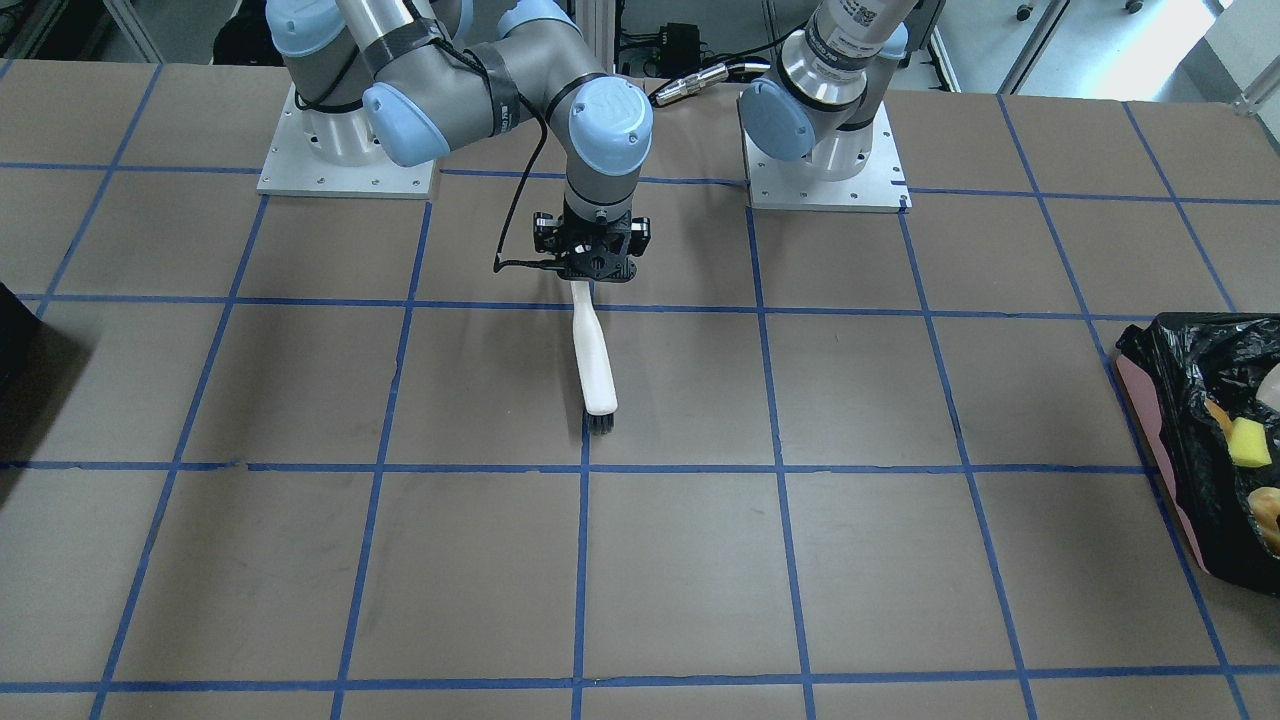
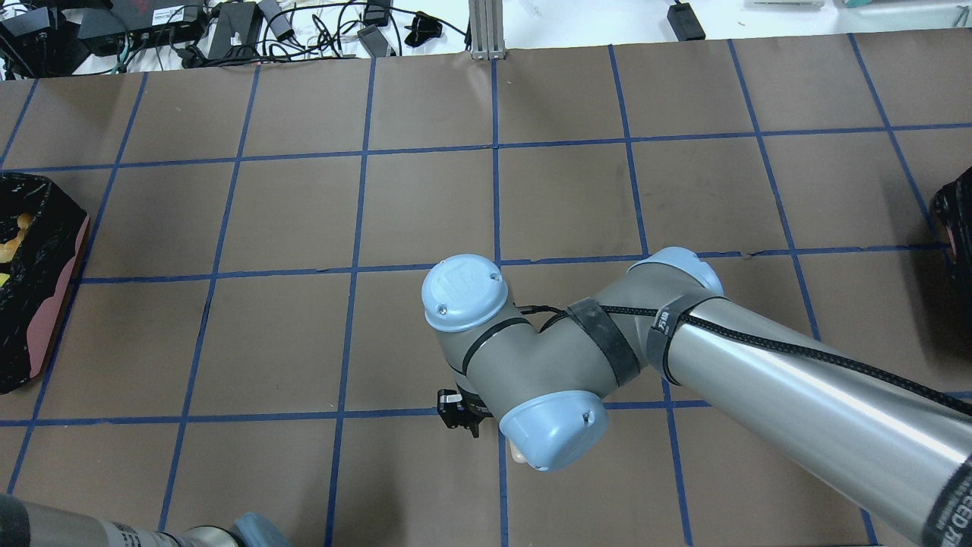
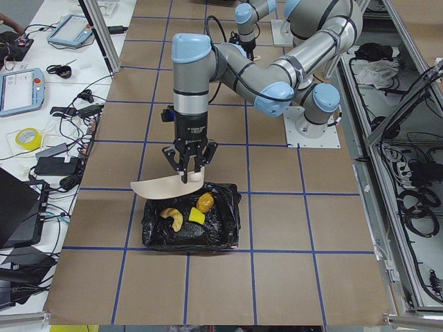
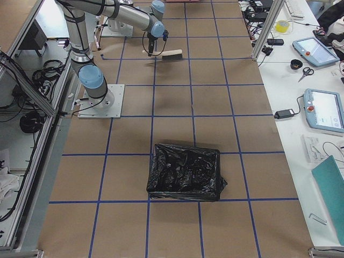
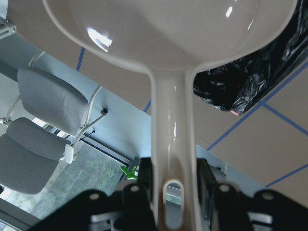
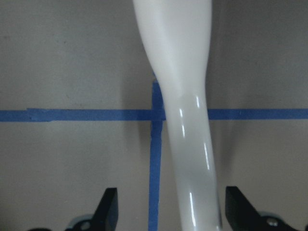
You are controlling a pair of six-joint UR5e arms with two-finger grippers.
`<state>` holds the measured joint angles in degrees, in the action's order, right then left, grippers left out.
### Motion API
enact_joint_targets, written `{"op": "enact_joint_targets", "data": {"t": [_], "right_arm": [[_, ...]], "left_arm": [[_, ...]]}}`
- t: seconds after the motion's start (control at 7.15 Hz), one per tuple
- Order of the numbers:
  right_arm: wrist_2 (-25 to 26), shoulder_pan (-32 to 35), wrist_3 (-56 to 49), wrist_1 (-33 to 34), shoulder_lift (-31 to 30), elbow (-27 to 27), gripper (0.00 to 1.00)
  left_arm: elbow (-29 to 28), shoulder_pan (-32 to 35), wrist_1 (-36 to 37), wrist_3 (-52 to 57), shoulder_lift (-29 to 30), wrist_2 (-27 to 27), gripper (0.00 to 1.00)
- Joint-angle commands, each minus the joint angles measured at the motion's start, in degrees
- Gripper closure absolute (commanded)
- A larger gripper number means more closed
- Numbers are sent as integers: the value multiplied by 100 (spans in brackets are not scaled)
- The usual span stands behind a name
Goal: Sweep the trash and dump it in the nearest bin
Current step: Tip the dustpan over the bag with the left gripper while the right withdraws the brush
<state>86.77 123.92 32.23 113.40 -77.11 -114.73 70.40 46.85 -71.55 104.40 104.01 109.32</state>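
Note:
The bin [image 3: 228, 228], lined with a black bag and pink-sided, stands at the table's left end; it also shows in the front view [image 1: 1170, 350] and the overhead view [image 2: 53, 327]. All three scraps lie in it: the golden lump [image 3: 205, 202], the yellow sponge [image 3: 197, 217] [image 1: 1248, 443] and the curved peel [image 3: 172, 217]. My left gripper [image 3: 187, 169] [image 5: 171, 192] is shut on the handle of a cream dustpan [image 3: 156, 187] [image 5: 168, 29], held over the bin; the pan looks empty. My right gripper [image 1: 592, 270] is opening around a white brush [image 1: 592, 360] [image 6: 185, 120] near mid-table, bristles down.
A second black-lined bin [image 4: 185, 172] stands at the table's right end, its edge showing in the overhead view [image 2: 958, 220]. A dark box [image 1: 10, 330] sits at the front view's left edge. Cables and devices [image 2: 228, 30] lie beyond the far table edge.

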Motion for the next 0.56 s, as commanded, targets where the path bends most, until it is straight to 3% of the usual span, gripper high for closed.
{"op": "enact_joint_targets", "data": {"t": [0.0,0.28,0.42], "right_arm": [[15,0,-23,42,3,12,6],[7,0,-15,130,3,47,5],[7,0,20,95,3,160,3]], "left_arm": [[43,752,-604,-1670,-231,-425,100],[244,1227,-1061,-3331,-223,-1199,100],[429,1561,-1072,-3861,-310,-1237,100]]}}
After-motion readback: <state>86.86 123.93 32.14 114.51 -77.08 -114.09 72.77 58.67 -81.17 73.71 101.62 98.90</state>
